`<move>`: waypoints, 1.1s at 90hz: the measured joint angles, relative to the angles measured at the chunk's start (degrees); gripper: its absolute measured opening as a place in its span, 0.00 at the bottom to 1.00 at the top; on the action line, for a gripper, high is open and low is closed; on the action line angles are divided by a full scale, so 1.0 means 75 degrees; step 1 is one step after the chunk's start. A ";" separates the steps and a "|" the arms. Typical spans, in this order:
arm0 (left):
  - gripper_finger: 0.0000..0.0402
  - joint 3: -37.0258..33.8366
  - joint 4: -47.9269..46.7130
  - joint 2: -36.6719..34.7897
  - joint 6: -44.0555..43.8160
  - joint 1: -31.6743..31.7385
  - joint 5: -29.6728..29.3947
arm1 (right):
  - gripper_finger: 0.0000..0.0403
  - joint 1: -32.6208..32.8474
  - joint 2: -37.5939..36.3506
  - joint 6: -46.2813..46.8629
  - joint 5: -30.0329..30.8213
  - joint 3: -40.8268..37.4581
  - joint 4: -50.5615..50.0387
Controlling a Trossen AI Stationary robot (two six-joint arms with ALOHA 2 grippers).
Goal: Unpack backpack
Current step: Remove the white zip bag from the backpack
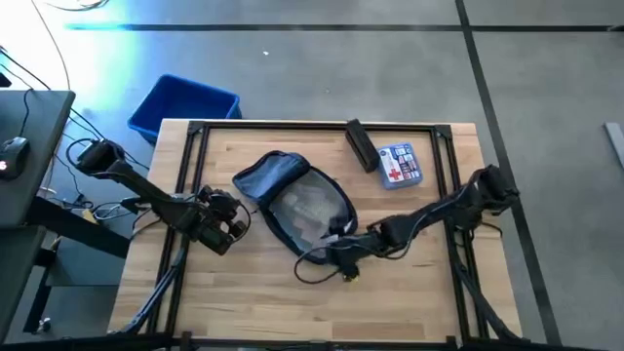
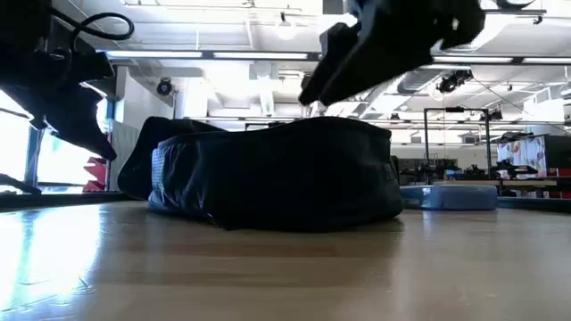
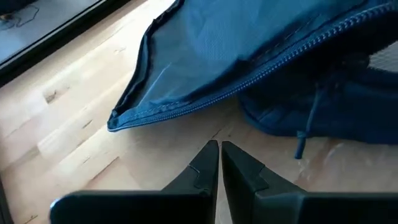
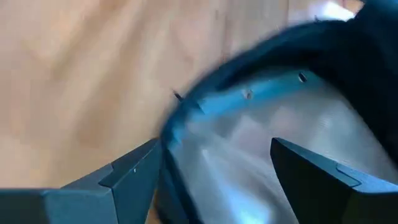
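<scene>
The dark navy backpack (image 1: 292,200) lies flat on the wooden table (image 1: 429,292), unzipped, with its flap (image 1: 268,175) folded toward the far left. A clear plastic pouch (image 1: 310,210) shows inside the opening. My right gripper (image 4: 214,152) hovers open over the backpack's near right rim (image 1: 341,239). One finger stands by the rim, the other over the pouch (image 4: 261,130). My left gripper (image 3: 219,146) is shut, low over the table left of the backpack (image 1: 229,222), just short of the flap's zip edge (image 3: 186,102). My right gripper comes slanting down from the table's right at the backpack's opening, fingers spread on either side of the pouch's blue-edged end (image 4: 236,99). I cannot tell whether either finger touches the pouch or the rim.
A black box (image 1: 361,144) and a blue-and-white first-aid kit (image 1: 400,164) lie at the far right of the table. A blue bin (image 1: 183,105) stands beyond the far left corner. A black cable loop (image 1: 314,271) trails from my right gripper toward the near edge.
</scene>
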 joint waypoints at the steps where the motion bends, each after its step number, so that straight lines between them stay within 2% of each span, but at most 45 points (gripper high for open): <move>1: 0.00 0.0000 0.0013 0.0000 -0.0008 0.0002 -0.0006 | 0.70 -0.0021 0.0000 -0.0098 0.0068 0.0000 -0.0077; 11: 0.00 0.0000 0.0083 0.0000 -0.0017 0.0003 -0.0018 | 0.67 -0.0177 0.0000 -0.1208 0.0629 0.0081 -0.0641; 17: 0.00 0.0000 0.0083 0.0000 -0.0017 0.0003 -0.0043 | 0.66 -0.0236 0.0000 -0.1613 0.0571 0.0265 -0.1052; 33: 0.00 0.0000 0.0080 0.0000 -0.0017 0.0001 -0.0169 | 0.62 -0.0381 0.0000 -0.1347 0.0385 0.0697 -0.2793; 46: 0.00 0.0000 0.0083 0.0000 -0.0017 0.0003 -0.0186 | 0.60 -0.0393 0.0005 -0.1189 -0.0149 0.0506 -0.2826; 72: 0.00 0.0000 0.0108 0.0000 -0.0017 0.0000 -0.0146 | 0.58 -0.0089 0.0682 -0.1740 0.0278 0.0440 -0.2842; 78: 0.00 0.0000 0.0127 0.0000 -0.0020 0.0000 -0.0145 | 0.57 -0.0107 0.0960 -0.1612 0.0387 0.0440 -0.2785; 88: 0.00 -0.0028 0.0299 0.0000 -0.0017 0.0003 -0.0142 | 0.56 -0.0211 0.1377 -0.0887 0.1004 0.0446 -0.2769; 99: 0.00 -0.0055 0.0314 0.0032 -0.0017 0.0000 -0.0131 | 0.46 -0.0430 0.1765 0.0292 0.1336 0.0449 -0.2527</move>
